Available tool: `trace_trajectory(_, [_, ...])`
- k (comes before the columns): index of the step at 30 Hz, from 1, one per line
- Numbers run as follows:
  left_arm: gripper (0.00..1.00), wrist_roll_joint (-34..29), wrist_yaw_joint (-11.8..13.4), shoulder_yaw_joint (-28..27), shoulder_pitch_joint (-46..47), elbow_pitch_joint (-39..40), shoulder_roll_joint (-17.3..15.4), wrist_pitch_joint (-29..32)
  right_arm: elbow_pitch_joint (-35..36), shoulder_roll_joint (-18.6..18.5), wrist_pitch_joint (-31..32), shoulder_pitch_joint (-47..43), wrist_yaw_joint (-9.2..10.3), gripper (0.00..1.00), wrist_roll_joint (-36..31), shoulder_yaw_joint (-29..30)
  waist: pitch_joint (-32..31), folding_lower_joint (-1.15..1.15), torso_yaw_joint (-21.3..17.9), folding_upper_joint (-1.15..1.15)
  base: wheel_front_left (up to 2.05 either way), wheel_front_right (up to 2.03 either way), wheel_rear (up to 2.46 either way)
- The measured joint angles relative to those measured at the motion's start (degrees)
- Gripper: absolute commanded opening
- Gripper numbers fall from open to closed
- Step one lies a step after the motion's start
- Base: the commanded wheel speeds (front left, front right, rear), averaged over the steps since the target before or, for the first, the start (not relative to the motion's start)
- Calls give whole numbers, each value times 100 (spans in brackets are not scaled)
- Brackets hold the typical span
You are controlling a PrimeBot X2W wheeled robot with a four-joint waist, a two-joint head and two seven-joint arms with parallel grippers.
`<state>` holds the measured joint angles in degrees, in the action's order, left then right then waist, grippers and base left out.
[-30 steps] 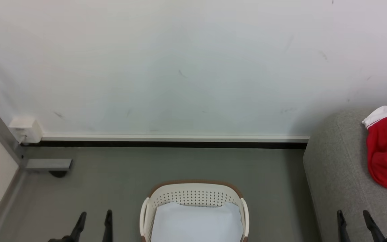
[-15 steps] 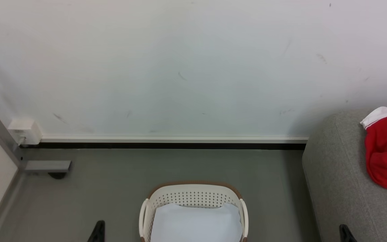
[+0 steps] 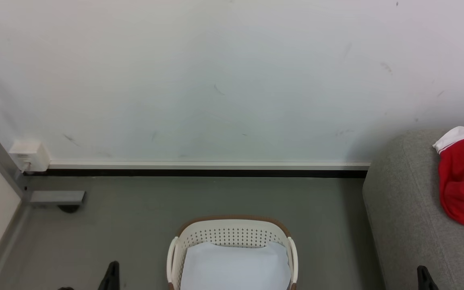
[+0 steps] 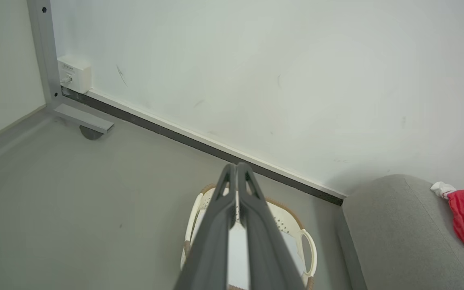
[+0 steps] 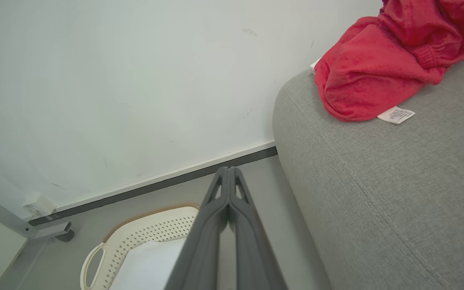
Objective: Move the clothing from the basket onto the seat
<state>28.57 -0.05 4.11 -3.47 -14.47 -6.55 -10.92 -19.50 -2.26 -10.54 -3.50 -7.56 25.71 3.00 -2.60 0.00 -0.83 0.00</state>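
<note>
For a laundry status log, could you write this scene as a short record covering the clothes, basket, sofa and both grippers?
clothing: red clothing lies bunched on the sofa
sofa: grey sofa, to the right of the basket
basket: basket on the floor, with a flat white sheet inside; no red visible in the part seen
left gripper: left gripper shut, holding nothing
right gripper: right gripper shut, holding nothing

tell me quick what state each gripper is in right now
left gripper: shut, holding nothing
right gripper: shut, holding nothing
</note>
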Motion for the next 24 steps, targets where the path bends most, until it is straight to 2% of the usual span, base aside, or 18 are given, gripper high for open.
trace_trajectory(24, [0,1989,-224,-330,296,8,102,539,162,-3,530,298,0,0,2090,107,60,0,19,0,0,0,0])
